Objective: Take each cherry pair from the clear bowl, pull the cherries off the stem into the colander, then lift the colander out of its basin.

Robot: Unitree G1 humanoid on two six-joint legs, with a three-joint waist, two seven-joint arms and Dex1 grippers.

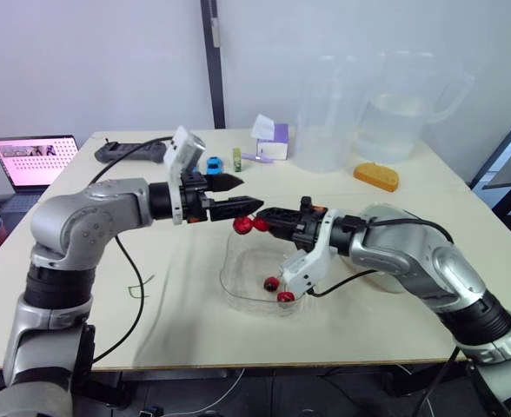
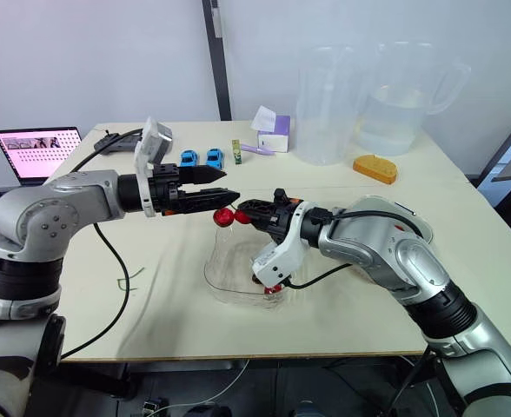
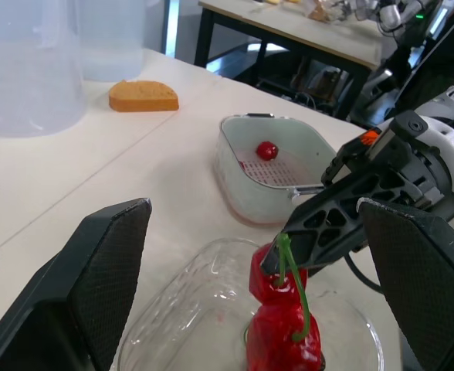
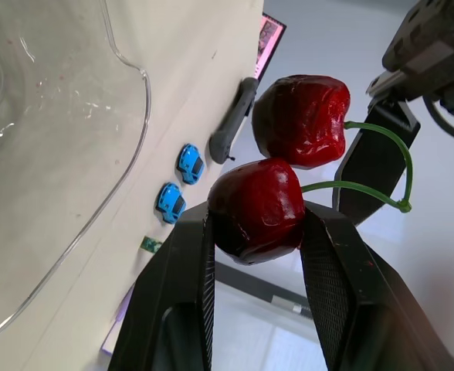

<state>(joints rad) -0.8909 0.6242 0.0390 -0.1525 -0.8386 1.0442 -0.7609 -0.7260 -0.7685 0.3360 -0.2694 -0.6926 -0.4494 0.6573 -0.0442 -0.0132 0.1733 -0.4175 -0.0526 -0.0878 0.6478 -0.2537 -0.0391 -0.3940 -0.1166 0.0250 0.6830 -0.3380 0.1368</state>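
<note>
A red cherry pair (image 1: 250, 224) on a green stem (image 4: 381, 162) hangs above the clear bowl (image 1: 225, 278). My right gripper (image 1: 268, 217) is shut on one cherry (image 4: 254, 209); the other cherry (image 4: 300, 120) is free beside it. My left gripper (image 1: 242, 195) is open just left of the pair, with its fingers (image 3: 103, 270) spread wide on either side and not touching it. Two more cherries (image 1: 278, 289) lie in the bowl. The white colander (image 3: 235, 166) in its basin stands behind my right arm and holds two cherries (image 3: 266, 150).
Two large clear jugs (image 1: 329, 113) and an orange sponge (image 1: 376, 176) stand at the back right. Blue toy cars (image 2: 199, 157), a purple box (image 1: 273, 139) and a black controller (image 1: 129, 151) lie at the back. A laptop (image 1: 31, 158) sits off the table's left. A cable (image 1: 134, 287) crosses the table's left side.
</note>
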